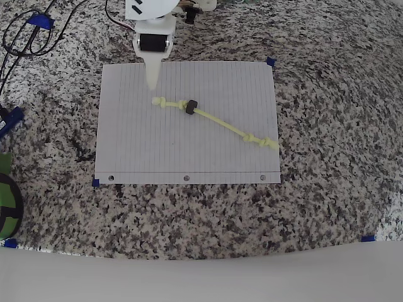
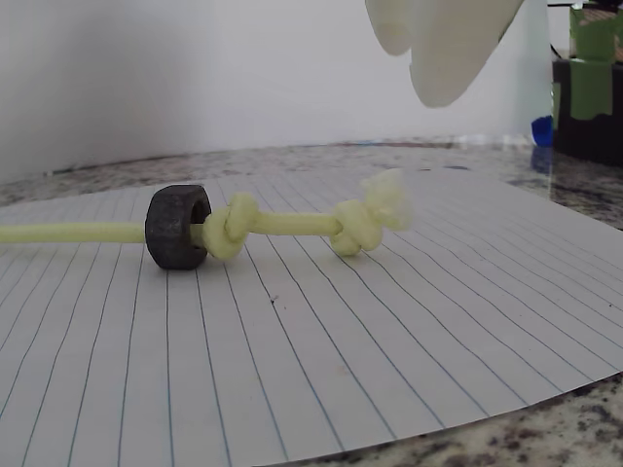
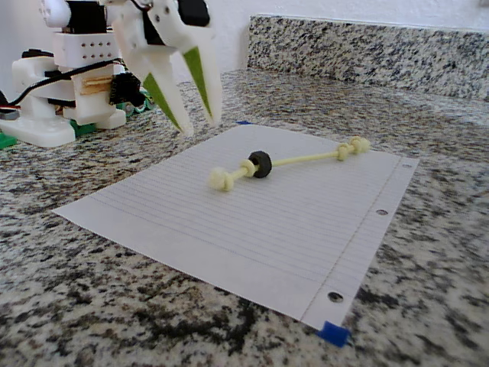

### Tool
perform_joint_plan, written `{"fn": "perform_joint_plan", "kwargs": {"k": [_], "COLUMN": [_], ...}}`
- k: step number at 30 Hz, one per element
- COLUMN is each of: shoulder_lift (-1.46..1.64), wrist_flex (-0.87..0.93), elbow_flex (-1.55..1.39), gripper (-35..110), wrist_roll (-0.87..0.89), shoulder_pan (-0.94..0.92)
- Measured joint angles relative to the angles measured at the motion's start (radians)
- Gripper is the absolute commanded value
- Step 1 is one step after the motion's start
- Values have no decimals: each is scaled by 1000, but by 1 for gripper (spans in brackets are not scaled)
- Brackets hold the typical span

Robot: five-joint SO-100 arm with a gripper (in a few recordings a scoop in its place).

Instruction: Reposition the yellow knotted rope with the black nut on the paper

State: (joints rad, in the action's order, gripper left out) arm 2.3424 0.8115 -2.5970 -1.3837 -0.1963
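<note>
The yellow knotted rope [image 1: 220, 123] lies slanted across the white lined paper [image 1: 145, 151], from upper left to the right edge. The black nut [image 1: 191, 107] sits on the cord just right of the left-end knots. My gripper [image 1: 152, 80] hangs over the paper's top-left area, just above the rope's left frayed end. In the fixed view the gripper [image 3: 200, 122] is open and holds nothing, raised above the rope [image 3: 306, 159] and nut [image 3: 261, 164]. The wrist view shows the nut [image 2: 177, 226], two knots of the rope [image 2: 292, 224] and my gripper [image 2: 419, 68] overhead.
Blue tape tabs [image 1: 271, 61] mark the paper corners on the granite counter. Black cables [image 1: 25, 38] lie at the upper left, and a green and black object [image 1: 6, 201] is at the left edge. The arm base [image 3: 53, 84] stands behind the paper, with a backsplash [image 3: 367, 46] beyond.
</note>
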Motion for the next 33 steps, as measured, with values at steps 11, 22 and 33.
{"fn": "perform_joint_plan", "kwargs": {"k": [11,22,33], "shoulder_lift": [-344,-514,-578], "wrist_flex": [66,66,37], "elbow_flex": [236,310,337], "gripper": [34,34,34], "wrist_roll": [0,0,0], "shoulder_pan": [35,32,32]}}
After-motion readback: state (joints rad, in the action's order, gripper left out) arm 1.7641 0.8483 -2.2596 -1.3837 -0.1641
